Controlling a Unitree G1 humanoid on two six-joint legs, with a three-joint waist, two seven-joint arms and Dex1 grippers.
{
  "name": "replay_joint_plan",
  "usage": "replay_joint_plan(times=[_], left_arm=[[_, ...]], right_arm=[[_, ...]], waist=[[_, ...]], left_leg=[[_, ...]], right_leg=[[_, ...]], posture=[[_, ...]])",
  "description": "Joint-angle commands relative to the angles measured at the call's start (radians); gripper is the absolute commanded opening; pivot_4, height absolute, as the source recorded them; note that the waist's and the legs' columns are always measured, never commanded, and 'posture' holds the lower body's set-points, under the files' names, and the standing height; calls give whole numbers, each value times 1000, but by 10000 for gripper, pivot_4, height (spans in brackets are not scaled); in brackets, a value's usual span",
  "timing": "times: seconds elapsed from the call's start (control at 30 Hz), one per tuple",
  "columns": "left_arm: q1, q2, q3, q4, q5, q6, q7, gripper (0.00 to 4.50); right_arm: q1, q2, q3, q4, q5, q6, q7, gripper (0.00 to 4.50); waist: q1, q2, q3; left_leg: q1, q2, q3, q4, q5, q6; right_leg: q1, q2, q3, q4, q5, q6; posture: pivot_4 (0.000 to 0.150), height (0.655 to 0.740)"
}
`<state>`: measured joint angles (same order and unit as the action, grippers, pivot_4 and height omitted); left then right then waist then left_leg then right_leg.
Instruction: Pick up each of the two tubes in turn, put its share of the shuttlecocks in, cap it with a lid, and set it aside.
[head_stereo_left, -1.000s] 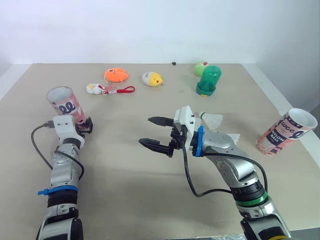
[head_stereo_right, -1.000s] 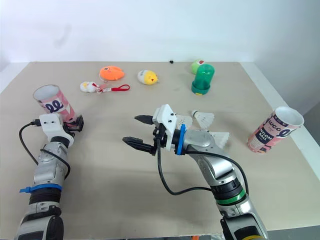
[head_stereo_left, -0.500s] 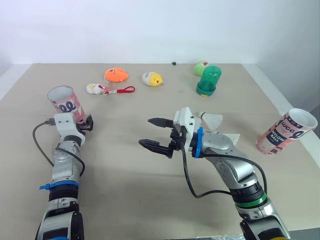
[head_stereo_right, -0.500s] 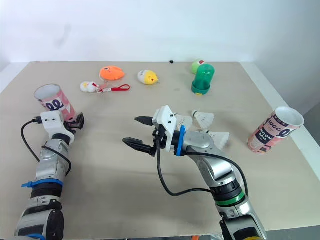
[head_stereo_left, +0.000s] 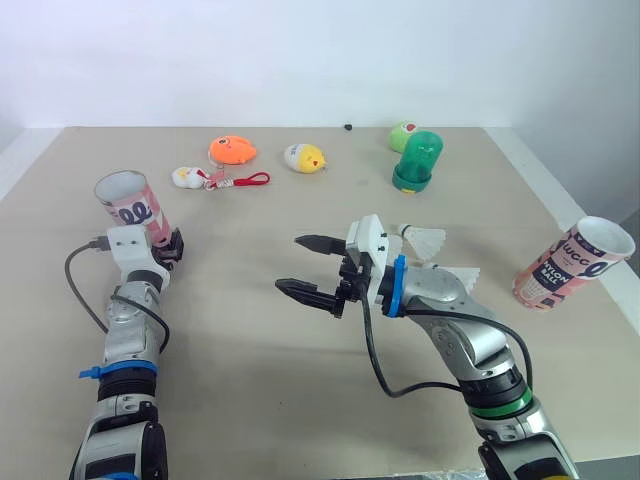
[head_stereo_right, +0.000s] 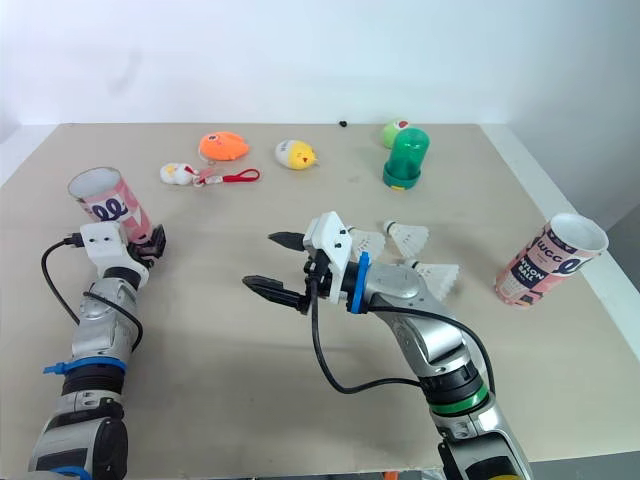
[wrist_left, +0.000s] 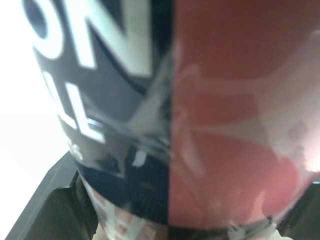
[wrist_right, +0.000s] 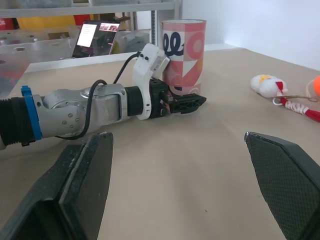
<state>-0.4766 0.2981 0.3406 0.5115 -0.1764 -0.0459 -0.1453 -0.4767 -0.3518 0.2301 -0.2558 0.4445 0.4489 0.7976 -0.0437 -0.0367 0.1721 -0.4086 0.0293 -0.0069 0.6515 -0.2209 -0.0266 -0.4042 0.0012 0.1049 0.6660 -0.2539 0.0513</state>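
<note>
Left eye view: the right gripper (head_stereo_left: 292, 263) hangs splayed and empty over the beige table (head_stereo_left: 250, 350). Two white feathered shuttlecocks (head_stereo_left: 428, 241) lie beside its wrist. Well past them stands the right pink printed cardboard tube (head_stereo_left: 575, 262), uncapped, contents unseen. A green domed lid (head_stereo_left: 417, 160) and an orange plush toy (head_stereo_left: 232, 150) lie farther out. The left gripper (head_stereo_left: 172, 247) sits at the foot of the left pink printed cardboard tube (head_stereo_left: 130, 204), also uncapped.

Left wrist view: that tube's wall looms close, and whether it is held cannot be told.

Right wrist view: bare table separates the spread fingers (wrist_right: 85, 185) from the left gripper.

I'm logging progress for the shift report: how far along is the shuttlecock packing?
Nothing finished: the left tube and right tube are uncapped. In hand: the left gripper is at the left tube's base; the right gripper hangs open, empty. Left: loading the shuttlecocks lying on the table, capping, setting aside.
</note>
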Motion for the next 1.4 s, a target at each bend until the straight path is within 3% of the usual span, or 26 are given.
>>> replay_joint_plan(times=[0.03, 0.33, 0.37, 0.47, 0.73, 0.87, 1.0, 1.13, 1.3, 1.4], left_arm=[[15, 12, -8, 9, -8, 4, -20, 38624], [8, 19, -10, 11, -15, 6, -52, 38624], [5, 19, -9, 15, -15, 6, -52, 35217], [-3, 20, -10, 26, -16, 7, -55, 31046], [-15, 28, -31, -11, -25, 13, -107, 31046], [-9, 123, -102, -185, -71, 99, -321, 31046], [16, 369, -227, -392, -118, 215, -711, 31046], [15, 594, -327, -466, -131, 260, -1031, 31046], [-19, 750, -476, -476, -34, 231, -1269, 31046], [-51, 766, -541, -461, 32, 216, -1314, 31046]], right_arm=[[10, 4, -21, -54, 3, -8, -15, 45000], [45, 2, -31, -84, 11, 3, -45, 45000], [46, 3, -31, -87, 11, 4, -48, 45000], [48, 6, -31, -90, 10, 5, -54, 45000], [100, -21, -82, -143, 21, 13, -87, 45000], [179, -60, -189, -244, 40, 40, -151, 45000], [296, -116, -316, -306, 29, 41, -209, 45000], [419, -163, -401, -335, 5, 25, -236, 45000], [534, -157, -477, -335, -19, -18, -273, 45000], [594, -131, -525, -342, -11, -58, -289, 45000]], waist=[[0, 0, 0], [0, 0, 0], [0, 0, 0], [0, 0, 0], [1, 0, 0], [3, -1, 1], [-1, -2, 1], [-4, 0, 1], [-4, 2, 3], [-3, 3, 3]], left_leg=[[0, 0, 0, 0, 0, 0], [0, 0, 0, 0, 0, 0], [-1, 0, 0, 0, 0, 0], [-1, 0, 0, 0, 0, 0], [-1, -1, 0, 0, 0, 0], [-7, -2, -2, 0, 0, 0], [-14, -1, -4, -1, 0, -2], [-13, -1, -2, -5, -1, -3], [-13, -1, -2, -9, -1, -3], [-13, 0, -2, -8, -1, -3]], right_leg=[[0, 0, 0, 0, 0, 0], [0, 0, 0, 0, 0, 1], [0, 0, 0, 0, -1, 1], [0, -1, 0, 0, -1, 1], [0, -1, 0, 0, -1, 1], [-4, -2, -1, -1, -1, 1], [-10, -2, -3, -2, 1, -5], [-12, -3, -3, -1, -1, -7], [-15, -1, -2, 0, -6, -7], [-15, 1, -3, 0, -7, -5]], posture=[[1500, 7400], [1500, 7400], [1500, 7400], [1500, 7400], [1500, 7400], [1500, 7400], [1500, 7400], [1500, 7400], [1500, 7400], [1500, 7400]])
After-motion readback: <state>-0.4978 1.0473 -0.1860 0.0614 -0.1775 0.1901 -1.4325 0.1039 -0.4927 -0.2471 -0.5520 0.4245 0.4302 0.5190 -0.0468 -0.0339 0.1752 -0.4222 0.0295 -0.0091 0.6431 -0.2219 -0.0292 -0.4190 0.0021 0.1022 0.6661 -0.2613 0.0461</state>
